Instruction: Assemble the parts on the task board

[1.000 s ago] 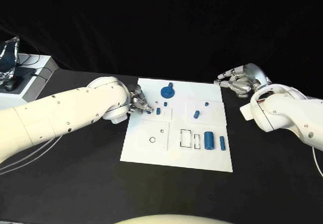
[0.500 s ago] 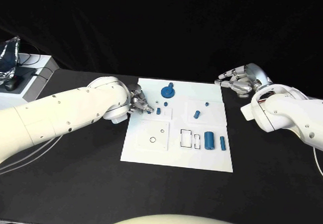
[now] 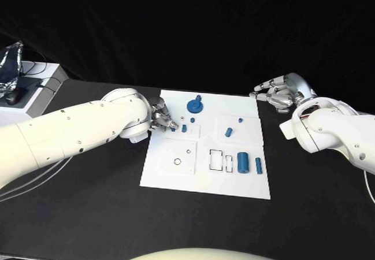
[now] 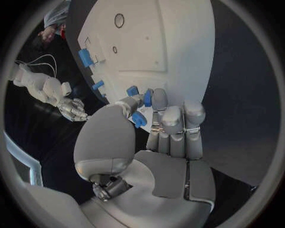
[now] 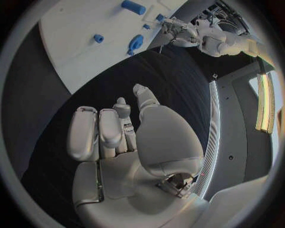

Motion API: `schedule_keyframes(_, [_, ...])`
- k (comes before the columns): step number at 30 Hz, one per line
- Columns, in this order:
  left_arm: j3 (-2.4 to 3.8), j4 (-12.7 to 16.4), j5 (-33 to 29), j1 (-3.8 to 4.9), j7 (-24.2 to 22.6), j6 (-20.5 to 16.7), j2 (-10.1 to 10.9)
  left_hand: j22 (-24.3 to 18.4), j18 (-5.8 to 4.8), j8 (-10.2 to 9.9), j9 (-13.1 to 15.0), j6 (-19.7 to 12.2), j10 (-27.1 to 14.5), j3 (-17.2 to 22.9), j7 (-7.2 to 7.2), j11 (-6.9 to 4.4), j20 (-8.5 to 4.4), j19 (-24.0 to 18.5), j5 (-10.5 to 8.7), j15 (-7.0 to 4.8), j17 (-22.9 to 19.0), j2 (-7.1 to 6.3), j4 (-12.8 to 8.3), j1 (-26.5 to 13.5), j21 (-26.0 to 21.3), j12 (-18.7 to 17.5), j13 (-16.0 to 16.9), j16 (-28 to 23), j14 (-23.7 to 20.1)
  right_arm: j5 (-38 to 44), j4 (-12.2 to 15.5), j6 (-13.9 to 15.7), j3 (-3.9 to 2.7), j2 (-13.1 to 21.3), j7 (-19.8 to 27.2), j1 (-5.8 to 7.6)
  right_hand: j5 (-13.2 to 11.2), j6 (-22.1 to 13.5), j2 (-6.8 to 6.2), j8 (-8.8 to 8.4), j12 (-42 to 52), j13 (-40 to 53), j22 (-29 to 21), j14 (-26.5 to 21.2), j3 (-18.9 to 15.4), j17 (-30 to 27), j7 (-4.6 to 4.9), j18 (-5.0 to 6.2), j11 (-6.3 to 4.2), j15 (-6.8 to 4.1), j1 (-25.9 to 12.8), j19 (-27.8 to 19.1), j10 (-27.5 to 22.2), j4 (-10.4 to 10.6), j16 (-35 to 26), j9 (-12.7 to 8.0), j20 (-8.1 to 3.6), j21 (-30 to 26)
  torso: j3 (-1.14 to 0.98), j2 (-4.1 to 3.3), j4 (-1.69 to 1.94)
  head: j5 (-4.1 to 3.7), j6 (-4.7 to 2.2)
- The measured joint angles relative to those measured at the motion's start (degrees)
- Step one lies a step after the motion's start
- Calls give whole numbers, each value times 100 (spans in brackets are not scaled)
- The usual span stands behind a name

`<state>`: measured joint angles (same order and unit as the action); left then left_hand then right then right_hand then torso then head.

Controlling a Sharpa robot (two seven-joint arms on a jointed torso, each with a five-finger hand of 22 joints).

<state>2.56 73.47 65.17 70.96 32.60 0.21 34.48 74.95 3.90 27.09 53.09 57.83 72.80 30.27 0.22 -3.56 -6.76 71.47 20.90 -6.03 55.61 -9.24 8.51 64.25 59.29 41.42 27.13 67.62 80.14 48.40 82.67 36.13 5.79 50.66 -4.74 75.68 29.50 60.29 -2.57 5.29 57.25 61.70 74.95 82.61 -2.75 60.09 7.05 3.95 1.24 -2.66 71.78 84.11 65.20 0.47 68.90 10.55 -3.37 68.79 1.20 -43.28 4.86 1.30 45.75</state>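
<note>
The white task board (image 3: pixel 204 177) lies mid-table. My left hand (image 3: pixel 162 121) is at the board's left edge and pinches a small blue part (image 4: pixel 147 97) between its fingertips (image 4: pixel 159 99). Beside that hand a short blue peg (image 3: pixel 183 128) stands on the board. A round blue part (image 3: pixel 194 106) lies near the far edge, and a small blue piece (image 3: pixel 229 132) sits right of the middle. On the right side a thick blue cylinder (image 3: pixel 244 162) and a thin blue pin (image 3: pixel 257 164) lie side by side. My right hand (image 3: pixel 279 93) hangs off the board's far right corner, fingers apart and holding nothing.
A white box (image 3: pixel 26 91) carrying a crinkled silver bag (image 3: pixel 5 67) stands at the table's far left. Outlined slots (image 3: pixel 220 161) and a small round hole (image 3: pixel 177 162) mark the board's near half. Black table surface (image 3: pixel 317 216) surrounds the board.
</note>
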Motion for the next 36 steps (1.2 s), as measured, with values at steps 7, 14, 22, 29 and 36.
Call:
schedule_keyframes(7, [1, 18, 22, 0, 4, 23, 14, -1, 0, 20, 26, -1, 10, 0, 1, -9, 13, 13, -1, 0, 23, -15, 0, -16, 23, 0, 0, 21, 0, 0, -2, 0, 0, 0, 0, -2, 0, 0, 0, 0, 0, 0, 0, 0, 0, 0, -1, 0, 1, 0, 0, 0, 1, 0, 0, 0, 0, 0, -1, 0, 1, 2, 6])
schedule_keyframes(14, [3, 37, 47, 1, 9, 63, 31, -1, 0, 20, 26, -2, 24, 0, 3, -21, 21, 21, -2, 0, 46, -38, 0, -38, 23, 0, 0, 26, 0, 0, -3, -1, 0, 0, 0, -3, 0, -1, 0, 0, 0, -1, -1, 0, 0, 0, -1, 0, 2, 0, 0, 0, 2, 0, 0, 0, 0, 0, -2, 0, 1, 8, 10])
schedule_keyframes(22, [4, 56, 86, 3, 19, 111, 46, -1, 0, 21, 11, -9, 24, 0, 10, -21, 21, 21, -3, 0, 65, -46, -1, -46, 23, 0, -1, 49, 0, 0, -3, -2, 0, 1, 0, -4, 0, -1, 0, 0, 0, -1, -2, 0, 0, 0, -2, 0, 5, 0, 0, 0, 5, 0, 0, 0, 0, 0, -3, 0, 1, 5, 13])
schedule_keyframes(29, [5, 66, 122, 4, 30, 121, 47, -2, 0, 22, 11, -9, 24, 1, 10, -20, 21, 20, -5, 0, 64, -69, -1, -69, 23, 0, -1, 49, 0, 0, -1, -2, 0, 5, 0, -4, 0, -2, 0, 0, 0, -1, -2, 0, 0, 0, -3, 0, 8, 0, 0, 0, 7, 0, 0, 0, 0, 0, -2, -3, 1, 8, 12])
schedule_keyframes(36, [5, 66, 141, 5, 40, 123, 41, -2, 0, 33, 10, -9, 24, 2, 10, -20, 21, 20, -6, 0, 69, -68, -2, -67, 23, 0, -1, 49, 0, 0, 1, -2, 0, 5, 0, -5, 0, -10, 0, 0, 0, -1, -2, 0, 0, 0, -11, 0, 8, 0, 0, 0, 8, 0, 0, 0, 0, 0, -2, -3, 0, 4, 12])
